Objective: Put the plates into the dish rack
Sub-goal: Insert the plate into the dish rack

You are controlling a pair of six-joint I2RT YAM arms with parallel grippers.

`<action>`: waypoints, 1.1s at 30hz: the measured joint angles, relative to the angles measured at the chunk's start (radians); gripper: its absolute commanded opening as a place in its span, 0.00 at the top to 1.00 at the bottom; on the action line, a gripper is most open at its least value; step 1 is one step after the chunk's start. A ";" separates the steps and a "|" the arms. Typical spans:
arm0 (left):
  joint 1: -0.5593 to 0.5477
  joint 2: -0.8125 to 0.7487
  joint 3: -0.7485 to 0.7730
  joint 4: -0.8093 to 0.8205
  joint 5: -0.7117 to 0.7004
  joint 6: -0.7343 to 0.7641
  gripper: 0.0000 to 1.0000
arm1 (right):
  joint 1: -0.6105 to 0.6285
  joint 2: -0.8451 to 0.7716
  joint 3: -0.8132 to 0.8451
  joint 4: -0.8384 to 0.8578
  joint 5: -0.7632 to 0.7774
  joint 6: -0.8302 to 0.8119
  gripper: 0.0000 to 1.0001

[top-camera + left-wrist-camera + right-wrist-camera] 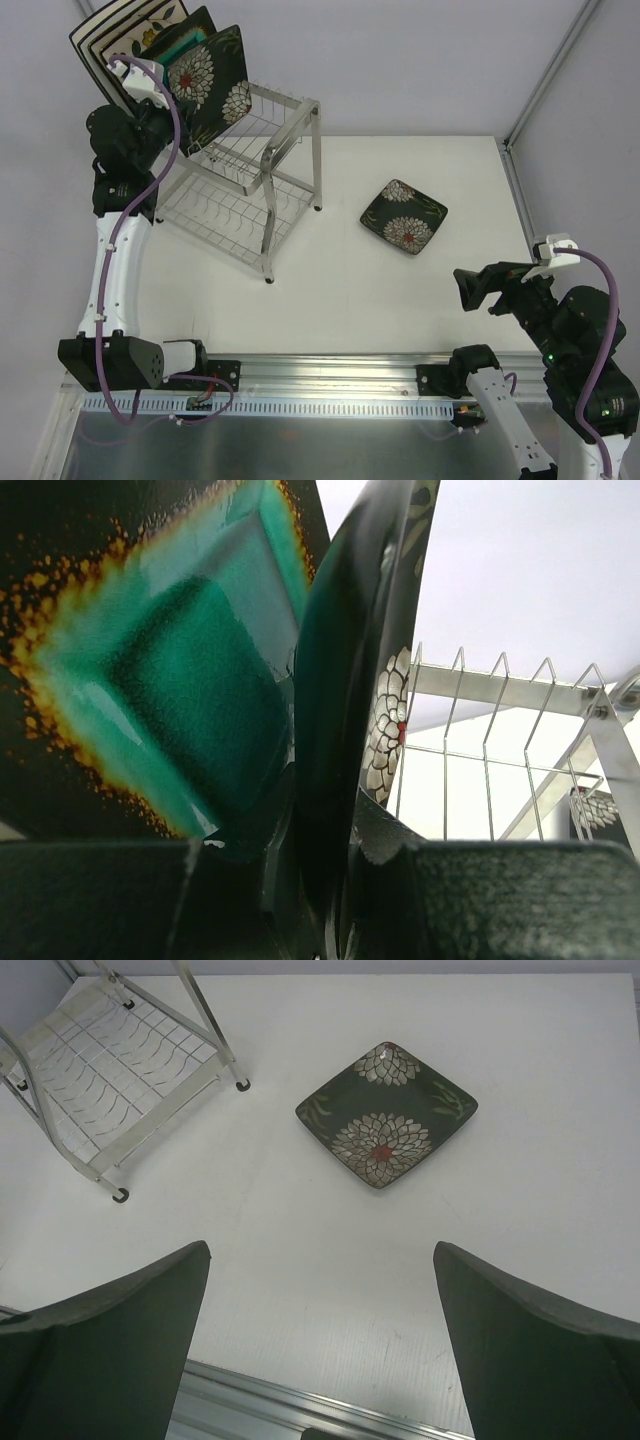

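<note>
The silver wire dish rack point(262, 165) stands at the back left. Several plates stand on edge in its upper tier: a white black-rimmed one point(92, 35), a cream flowered one point(150, 22), a teal-centred one point(188, 42) and a dark one with white blooms point(218, 82). My left gripper point(175, 108) is shut on that bloom plate's edge point(345, 680), with the teal plate point(170, 660) just behind it. A second dark bloom plate point(404, 216) lies flat on the table, also in the right wrist view point(386, 1113). My right gripper point(478, 290) is open and empty, well short of it. No round cream plate shows.
The rack's lower tier point(110, 1070) has bare slots. The upper tier's wire prongs point(500, 740) stand to the right of the held plate. An aluminium rail point(330, 372) runs along the near table edge. A wall corner post point(545, 80) rises at the back right.
</note>
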 measured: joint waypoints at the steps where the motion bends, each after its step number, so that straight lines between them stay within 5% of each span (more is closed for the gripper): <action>1: 0.000 -0.001 -0.005 0.007 0.000 -0.003 1.00 | 0.000 0.000 0.000 0.000 0.000 0.000 0.00; 33: 0.000 -0.078 -0.162 0.135 -0.084 -0.137 1.00 | 0.001 0.008 -0.024 0.001 -0.004 0.002 0.00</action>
